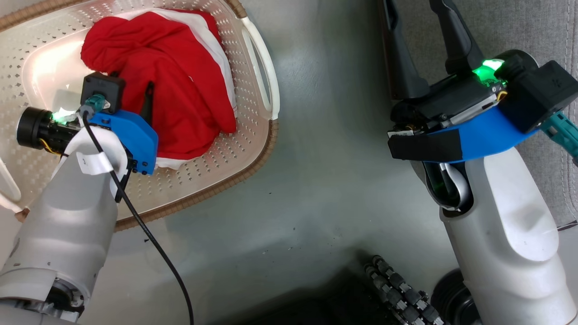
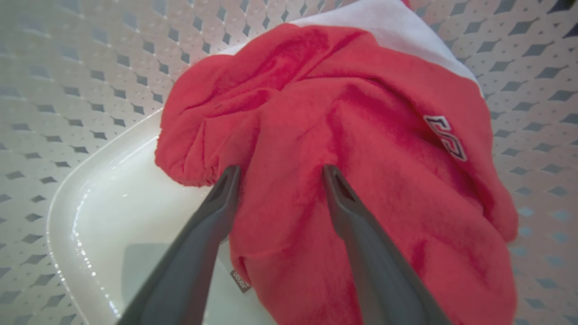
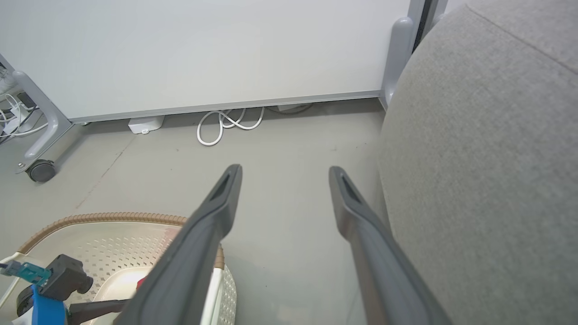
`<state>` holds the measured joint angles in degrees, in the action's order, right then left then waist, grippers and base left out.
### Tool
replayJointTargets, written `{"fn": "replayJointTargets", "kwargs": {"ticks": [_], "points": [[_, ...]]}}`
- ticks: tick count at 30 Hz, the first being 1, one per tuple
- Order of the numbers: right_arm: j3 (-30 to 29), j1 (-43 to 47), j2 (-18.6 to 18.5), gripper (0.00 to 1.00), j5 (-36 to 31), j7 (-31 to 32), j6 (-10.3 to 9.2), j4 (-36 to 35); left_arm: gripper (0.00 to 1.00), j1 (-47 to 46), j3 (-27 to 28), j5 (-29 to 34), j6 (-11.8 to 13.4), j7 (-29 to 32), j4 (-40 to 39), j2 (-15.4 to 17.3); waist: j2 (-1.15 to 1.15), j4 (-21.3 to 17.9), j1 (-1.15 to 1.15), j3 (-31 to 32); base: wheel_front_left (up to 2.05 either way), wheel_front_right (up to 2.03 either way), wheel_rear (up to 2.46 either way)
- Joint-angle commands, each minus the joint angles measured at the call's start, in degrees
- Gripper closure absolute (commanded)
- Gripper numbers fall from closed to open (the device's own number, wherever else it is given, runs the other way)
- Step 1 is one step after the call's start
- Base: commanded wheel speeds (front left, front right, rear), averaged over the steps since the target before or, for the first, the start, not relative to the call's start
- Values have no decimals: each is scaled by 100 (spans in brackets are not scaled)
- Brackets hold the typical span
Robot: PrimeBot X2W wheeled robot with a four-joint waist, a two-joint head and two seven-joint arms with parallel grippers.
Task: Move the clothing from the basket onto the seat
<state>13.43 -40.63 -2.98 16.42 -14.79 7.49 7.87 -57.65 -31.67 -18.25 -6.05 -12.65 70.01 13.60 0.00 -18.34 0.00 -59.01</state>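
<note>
In the basket (image 1: 246, 151), red clothing (image 1: 180, 90) lies heaped. The left gripper (image 2: 280, 180) hangs over it, jaws spread astride a fold. Best push down deep, then clamp a thick bunch so it lifts whole. Right gripper (image 3: 284, 176), jaws released, sits beside the seat (image 3: 487, 158).

The left pincer (image 2: 281, 175) points downward, its jaws spread wide. The right pincer (image 3: 283, 174) points forward, jaws equally wide and gripping nothing.
</note>
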Motion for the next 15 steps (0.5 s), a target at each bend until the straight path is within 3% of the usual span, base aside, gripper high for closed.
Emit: {"fn": "replayJointTargets", "kwargs": {"ticks": [1,2,3,4,5,6,15], "points": [[-9,46,16,0,31,-38,1,-32,0,-87,24,-25,0,30,28,-8,0,0,0,-2,0,0,0],[-8,63,16,0,32,-37,1,-36,0,-99,22,-44,-4,42,49,-10,0,-1,0,-2,0,0,0],[-6,74,16,0,33,-40,1,-37,35,-111,16,-44,-11,54,68,-15,0,-3,0,-1,0,0,0],[-2,79,17,0,31,-42,1,-35,56,-120,8,-61,-17,59,84,-20,0,-6,0,1,0,0,0],[1,76,17,0,37,-45,1,-30,89,-122,1,-77,-25,82,102,-28,0,-8,0,3,0,0,0],[1,70,17,0,35,-46,1,-23,100,-113,-6,-95,-39,111,119,-44,0,-9,0,6,0,0,0],[23,0,17,0,26,-49,1,-52,100,-168,-89,-194,-96,60,163,-81,0,-15,0,24,0,0,0]]}}
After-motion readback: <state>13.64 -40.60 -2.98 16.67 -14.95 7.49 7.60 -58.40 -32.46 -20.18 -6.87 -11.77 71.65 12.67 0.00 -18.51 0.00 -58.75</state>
